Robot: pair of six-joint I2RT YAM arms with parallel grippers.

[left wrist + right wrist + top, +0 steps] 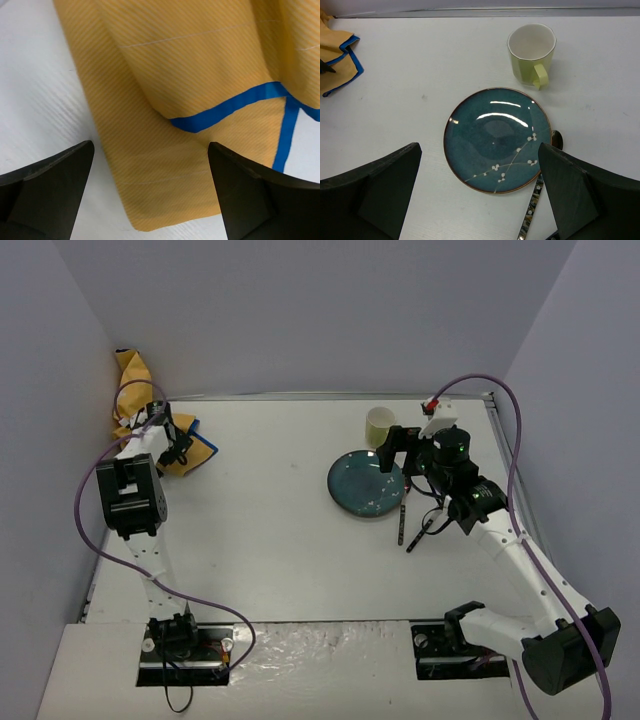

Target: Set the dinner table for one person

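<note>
Spanning the whole view, white tabletop (280, 530) carries blue plate (497, 140), bare, and yellow mug (531, 52), white inside showing. Spoon (530, 210) beside plate. Left fingers (45, 190) spread over cloth (175, 75); right fingers (370, 190) spread above plate.

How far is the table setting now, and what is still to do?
Little looks done. The plate, mug and spoon sit together on the right of the table, but the placemat lies crumpled in the far left corner. In hand: the left gripper is open just over the placemat; the right gripper is open above the plate, holding nothing. Probably left: spread the placemat and arrange the pieces.
</note>
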